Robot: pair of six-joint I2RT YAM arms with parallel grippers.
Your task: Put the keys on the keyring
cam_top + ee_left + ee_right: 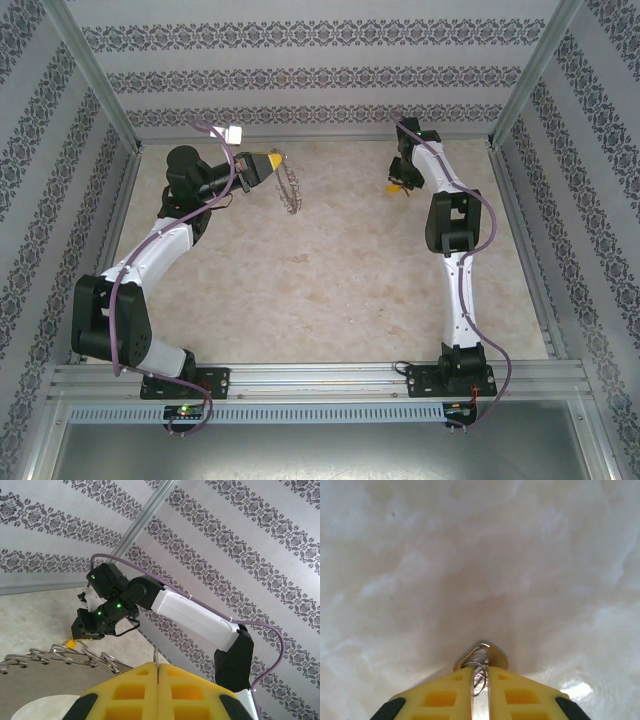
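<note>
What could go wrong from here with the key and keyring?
1. The left gripper pinches the keyring by just a thin wire at its fingertips, and the rest hangs out sideways. It may swivel or slip during threading.
2. The right gripper has the key only at its fingertips, with the head poking out beyond them. The key may twist or drop when lifted.

1. Most of the key [495,659] is hidden between the fingers of the right gripper [480,671]; its blade cannot be made out.
2. The keyring [60,656] is cut off by the left edge of the left wrist view, and its gripped part is covered by the left gripper [158,667].
3. In the top view, the key is too small to be told apart.
</note>
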